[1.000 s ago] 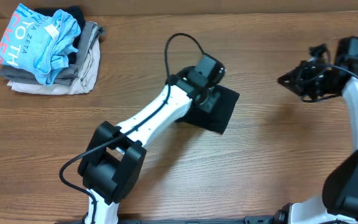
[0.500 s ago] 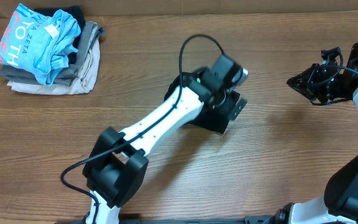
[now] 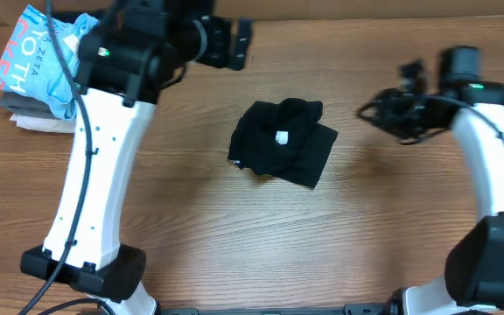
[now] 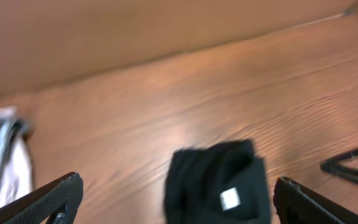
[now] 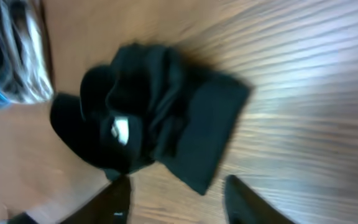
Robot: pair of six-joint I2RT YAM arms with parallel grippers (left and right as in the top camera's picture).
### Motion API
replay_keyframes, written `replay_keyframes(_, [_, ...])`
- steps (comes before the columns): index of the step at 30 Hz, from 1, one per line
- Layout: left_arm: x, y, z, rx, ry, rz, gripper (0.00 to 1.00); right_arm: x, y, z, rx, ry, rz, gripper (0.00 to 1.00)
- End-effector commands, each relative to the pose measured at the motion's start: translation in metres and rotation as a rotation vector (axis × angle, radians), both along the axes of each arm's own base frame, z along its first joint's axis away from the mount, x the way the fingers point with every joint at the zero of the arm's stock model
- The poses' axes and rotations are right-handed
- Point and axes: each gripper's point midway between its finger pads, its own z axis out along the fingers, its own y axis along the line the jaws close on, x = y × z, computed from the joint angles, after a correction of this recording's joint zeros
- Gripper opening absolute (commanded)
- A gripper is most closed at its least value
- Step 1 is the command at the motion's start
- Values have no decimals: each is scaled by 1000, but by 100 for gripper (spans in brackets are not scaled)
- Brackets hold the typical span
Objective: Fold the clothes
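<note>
Clothes (image 3: 283,147), a black bundle with a small white tag (image 3: 282,136) on top, lie loosely folded at the middle of the wooden table (image 3: 234,236), and neither arm touches them. Near the upper edge of the frame hangs the left gripper (image 3: 234,42), jaws spread wide and empty. Just right of the bundle hovers the right gripper (image 3: 376,114), clear of it, jaws partly apart with nothing between them. In the upper left corner a blue shirt (image 3: 38,52) tops a pile (image 3: 24,118).
</note>
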Motion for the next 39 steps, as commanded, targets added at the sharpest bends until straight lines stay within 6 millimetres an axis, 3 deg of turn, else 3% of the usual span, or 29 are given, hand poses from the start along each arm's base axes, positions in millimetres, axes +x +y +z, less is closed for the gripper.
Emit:
replay_keyframes(1, [14, 32, -33, 13, 102, 83, 100, -6, 39, -2, -151, -37, 114, 61])
replay_keyframes(7, [17, 60, -50, 27, 170, 143, 100, -16, 92, -13, -149, 9, 127, 61])
replay_keyframes(9, [16, 62, -51, 28, 173, 146, 100, -16, 101, -22, -152, 37, 110, 55])
replay_keyframes(16, [17, 62, -51, 40, 166, 134, 100, -18, 107, -63, -180, 174, 30, 49])
replay_keyframes(22, [17, 63, -51, 40, 167, 135, 100, -15, 109, -73, -180, 186, 33, 49])
replay_keyframes(27, [17, 63, -51, 40, 167, 135, 100, -13, 110, -73, -174, 177, 34, 29])
replay_keyframes(29, [17, 63, -51, 40, 168, 135, 100, -13, 111, -72, -167, 179, 37, 27])
replay_keyframes(33, [17, 63, -51, 40, 167, 135, 100, -21, 116, -73, -151, 206, 54, 4])
replay_keyframes(39, [17, 63, -51, 40, 167, 135, 100, -26, 106, -74, -163, 243, 36, 4])
